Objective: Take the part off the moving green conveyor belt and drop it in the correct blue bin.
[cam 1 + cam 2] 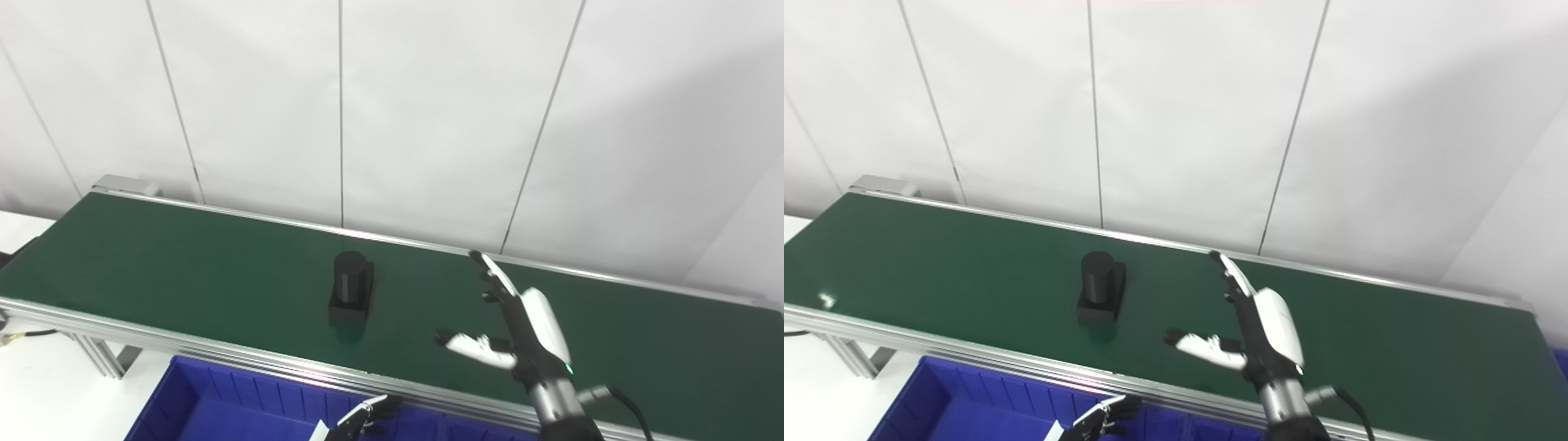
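The part (351, 294) is black, a short upright cylinder on a square base, and stands on the green conveyor belt (184, 269) near its middle. My right hand (517, 327) is open above the belt, to the right of the part and apart from it, fingers stretched toward the far rail and thumb pointing left. My left hand (364, 418) shows only as fingertips at the bottom edge, over the blue bin (202, 404); I cannot tell whether it is open or shut.
The belt has silver rails along its near edge (245, 358) and far edge. The blue bin lies just below the near rail. A white panelled wall (392, 110) stands behind the belt. A white surface (37, 386) lies at the lower left.
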You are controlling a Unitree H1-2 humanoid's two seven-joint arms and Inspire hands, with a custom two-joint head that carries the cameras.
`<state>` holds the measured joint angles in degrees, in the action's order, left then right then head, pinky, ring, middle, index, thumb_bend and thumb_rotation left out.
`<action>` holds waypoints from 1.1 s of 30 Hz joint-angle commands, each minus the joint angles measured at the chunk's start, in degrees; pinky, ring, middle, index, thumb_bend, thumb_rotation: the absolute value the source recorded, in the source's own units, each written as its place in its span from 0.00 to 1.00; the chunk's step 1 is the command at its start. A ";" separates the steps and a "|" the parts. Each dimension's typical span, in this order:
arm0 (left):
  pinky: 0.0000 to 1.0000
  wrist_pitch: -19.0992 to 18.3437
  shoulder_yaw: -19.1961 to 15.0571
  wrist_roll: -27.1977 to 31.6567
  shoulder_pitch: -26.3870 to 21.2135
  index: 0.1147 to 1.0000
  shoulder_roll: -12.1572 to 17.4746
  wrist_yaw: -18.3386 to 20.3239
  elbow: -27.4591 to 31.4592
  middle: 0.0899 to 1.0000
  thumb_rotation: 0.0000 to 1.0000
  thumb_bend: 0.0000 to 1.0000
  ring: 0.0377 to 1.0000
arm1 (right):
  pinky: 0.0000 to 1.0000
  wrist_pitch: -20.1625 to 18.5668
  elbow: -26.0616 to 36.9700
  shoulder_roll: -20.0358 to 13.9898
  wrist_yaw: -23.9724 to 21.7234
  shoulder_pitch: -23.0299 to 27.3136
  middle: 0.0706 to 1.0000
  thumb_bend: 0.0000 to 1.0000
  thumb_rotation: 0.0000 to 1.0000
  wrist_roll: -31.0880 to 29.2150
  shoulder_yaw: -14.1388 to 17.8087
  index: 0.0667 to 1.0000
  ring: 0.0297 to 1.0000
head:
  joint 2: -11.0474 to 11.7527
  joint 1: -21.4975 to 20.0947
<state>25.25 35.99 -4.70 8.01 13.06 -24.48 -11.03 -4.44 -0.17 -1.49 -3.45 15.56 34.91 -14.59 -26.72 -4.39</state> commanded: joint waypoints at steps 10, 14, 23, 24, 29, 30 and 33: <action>0.77 1.67 -3.50 0.58 4.05 0.78 -0.93 6.02 5.53 0.81 0.87 0.87 0.81 | 0.82 -2.13 -13.36 2.61 3.53 12.61 0.92 0.97 0.68 2.14 -1.66 0.93 0.89 | -2.92 -2.85; 0.79 1.67 -4.96 1.56 5.46 0.79 -1.10 9.32 6.72 0.82 0.88 0.90 0.83 | 0.85 -2.88 -18.64 3.11 4.27 15.76 0.92 0.97 0.67 4.24 -3.57 0.94 0.89 | -3.72 -3.82; 0.82 1.67 -7.71 0.88 7.61 0.80 -1.81 12.97 8.56 0.83 0.93 0.86 0.85 | 0.90 -2.45 -29.22 4.26 8.37 20.36 0.91 0.98 0.65 6.09 -7.05 0.93 0.90 | -5.26 -5.07; 0.82 1.67 -7.89 0.92 7.65 0.80 -1.97 13.15 8.54 0.83 0.93 0.86 0.85 | 0.90 -2.49 -30.39 4.37 8.48 20.90 0.91 0.98 0.65 6.03 -7.37 0.93 0.90 | -5.30 -5.11; 0.83 1.67 -8.43 0.77 7.98 0.82 -2.18 13.85 8.60 0.84 0.97 0.87 0.85 | 0.92 -1.89 -35.67 4.99 9.54 23.15 0.91 0.98 0.61 5.22 -8.11 0.93 0.90 | -5.74 -5.72; 0.84 1.67 -8.52 0.95 8.01 0.82 -2.15 14.23 8.59 0.84 0.97 0.87 0.85 | 0.92 -1.55 -37.01 5.18 10.02 23.64 0.91 0.98 0.60 4.96 -8.14 0.93 0.90 | -5.85 -5.86; 0.84 1.67 -8.88 0.99 8.13 0.82 -2.40 14.76 8.58 0.84 0.98 0.87 0.86 | 0.91 -1.31 -40.31 5.74 11.10 24.85 0.91 0.98 0.60 4.27 -8.29 0.93 0.90 | -5.85 -5.86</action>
<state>25.25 27.33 -3.22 15.92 11.07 -10.38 -4.32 -7.31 -40.98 3.03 5.56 37.02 39.62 -22.86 -32.52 -10.28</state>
